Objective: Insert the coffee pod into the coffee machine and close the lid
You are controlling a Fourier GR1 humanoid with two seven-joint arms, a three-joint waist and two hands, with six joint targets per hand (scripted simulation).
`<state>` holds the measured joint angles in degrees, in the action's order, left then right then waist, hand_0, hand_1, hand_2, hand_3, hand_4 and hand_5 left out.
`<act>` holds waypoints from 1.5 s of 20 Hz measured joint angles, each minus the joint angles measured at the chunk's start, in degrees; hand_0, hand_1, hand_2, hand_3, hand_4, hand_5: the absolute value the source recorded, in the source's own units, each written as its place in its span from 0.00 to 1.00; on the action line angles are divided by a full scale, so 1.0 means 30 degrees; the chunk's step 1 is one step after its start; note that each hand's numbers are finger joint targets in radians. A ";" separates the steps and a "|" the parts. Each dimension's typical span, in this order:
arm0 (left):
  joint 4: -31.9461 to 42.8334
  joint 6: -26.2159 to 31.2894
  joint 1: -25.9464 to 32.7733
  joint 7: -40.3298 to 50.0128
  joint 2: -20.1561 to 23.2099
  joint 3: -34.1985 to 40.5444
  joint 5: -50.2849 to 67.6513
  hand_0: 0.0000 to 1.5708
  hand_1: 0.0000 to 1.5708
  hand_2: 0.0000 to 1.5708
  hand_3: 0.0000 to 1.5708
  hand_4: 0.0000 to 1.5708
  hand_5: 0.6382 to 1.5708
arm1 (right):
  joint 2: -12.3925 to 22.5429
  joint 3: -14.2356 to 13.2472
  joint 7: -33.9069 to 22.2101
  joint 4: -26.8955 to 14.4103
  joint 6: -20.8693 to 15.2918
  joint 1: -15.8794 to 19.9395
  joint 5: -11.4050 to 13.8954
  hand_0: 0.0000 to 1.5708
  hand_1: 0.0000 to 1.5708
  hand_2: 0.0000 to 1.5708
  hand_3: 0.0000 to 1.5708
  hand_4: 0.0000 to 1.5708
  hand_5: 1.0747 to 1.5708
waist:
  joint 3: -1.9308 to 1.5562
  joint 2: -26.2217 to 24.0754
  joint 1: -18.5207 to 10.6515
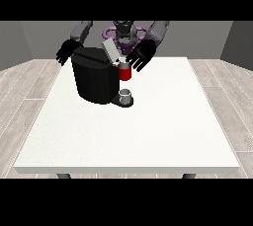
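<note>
Big white table (148, 136), square-on across the floor. Black coffee machine (94, 79) sitting on the far left part. Small grey cup (126, 95) parked on the machine's base.

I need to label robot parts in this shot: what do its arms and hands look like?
Both arms are grey, with rounded segments: one at the view's left, one at the view's right. Each ends in a black hand with fingers and a thumb: left, right. No cables or markings show.
</note>
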<state>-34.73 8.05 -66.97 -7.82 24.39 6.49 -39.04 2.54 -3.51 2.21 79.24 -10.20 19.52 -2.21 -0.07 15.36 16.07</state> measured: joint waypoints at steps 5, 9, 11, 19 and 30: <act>-0.0106 -0.0046 -0.0052 -0.0215 0.0164 -0.0030 -0.0178 0.68 0.68 0.72 0.62 0.23 1.00 | 0.0116 -0.0174 0.0740 -0.0253 0.0248 -0.0167 -0.0127 0.00 0.00 0.00 0.00 0.30 1.00 | -0.0004 0.0170 -0.0058; 0.0097 0.0196 -0.0069 -0.0563 0.0514 0.0050 -0.0229 0.58 0.58 0.65 0.55 0.23 1.00 | -0.0097 0.0135 0.0480 0.0062 0.0055 -0.0203 0.0049 0.00 0.00 0.00 0.00 0.29 1.00 | 0.0009 0.0104 -0.0012; -0.0001 0.0424 0.0048 -0.0793 0.0484 -0.0173 -0.0376 0.00 0.00 0.24 0.07 0.00 1.00 | -0.0005 -0.0042 0.0771 -0.0159 0.0200 -0.0321 -0.0089 0.00 0.00 0.00 0.00 0.30 1.00 | 0.0009 0.0030 -0.0162; -0.0015 0.0984 0.0225 -0.0856 0.0652 -0.0974 -0.1354 0.00 0.00 0.00 0.00 0.00 1.00 | 0.0171 -0.0179 0.0323 -0.0318 0.0150 -0.0234 -0.0120 0.00 0.00 0.00 0.00 0.23 1.00 | 0.0003 -0.0293 -0.0164; -0.0404 0.1494 0.0577 -0.0662 0.0223 -0.0960 -0.1517 0.00 0.00 0.00 0.00 0.00 1.00 | -0.0019 -0.0354 0.1257 -0.1334 -0.0084 -0.0970 0.0008 0.00 0.00 0.00 0.00 0.25 1.00 | 0.0018 -0.1286 -0.0926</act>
<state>-35.94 12.53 -65.24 -9.81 25.06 3.61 -43.59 2.48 -4.58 5.98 75.24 -10.45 16.61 -2.19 -0.01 11.50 13.29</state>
